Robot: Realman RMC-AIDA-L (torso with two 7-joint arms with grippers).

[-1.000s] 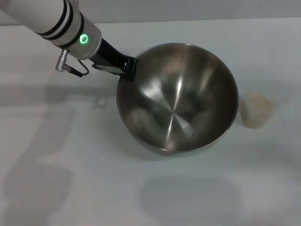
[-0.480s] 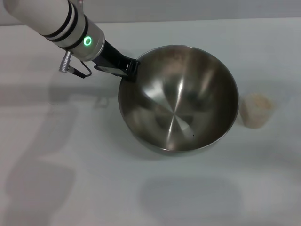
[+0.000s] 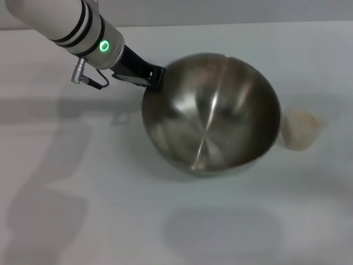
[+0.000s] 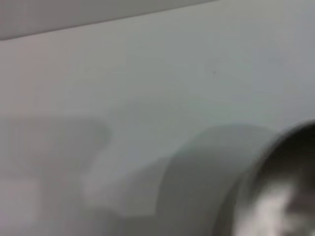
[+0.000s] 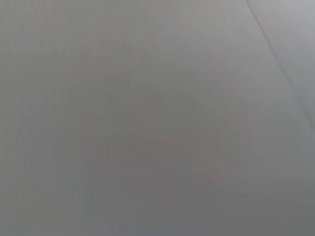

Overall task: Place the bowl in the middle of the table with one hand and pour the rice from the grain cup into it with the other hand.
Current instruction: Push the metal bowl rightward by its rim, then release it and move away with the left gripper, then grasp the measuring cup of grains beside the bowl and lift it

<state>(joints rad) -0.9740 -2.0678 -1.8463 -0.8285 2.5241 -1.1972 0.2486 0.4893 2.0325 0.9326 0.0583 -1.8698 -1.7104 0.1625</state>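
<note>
The large steel bowl is near the middle of the white table, tilted with its left rim raised. My left gripper comes in from the upper left and is shut on the bowl's left rim. A dark blurred edge of the bowl shows in the left wrist view. The small clear grain cup, holding pale rice, stands just right of the bowl. My right gripper is out of view.
The table's far edge runs along the top of the head view. Soft shadows lie on the tabletop at the left and front. The right wrist view shows only a plain grey surface.
My left gripper has moved slightly right, and the bowl still tilts toward the right front. The grain cup has not moved.
</note>
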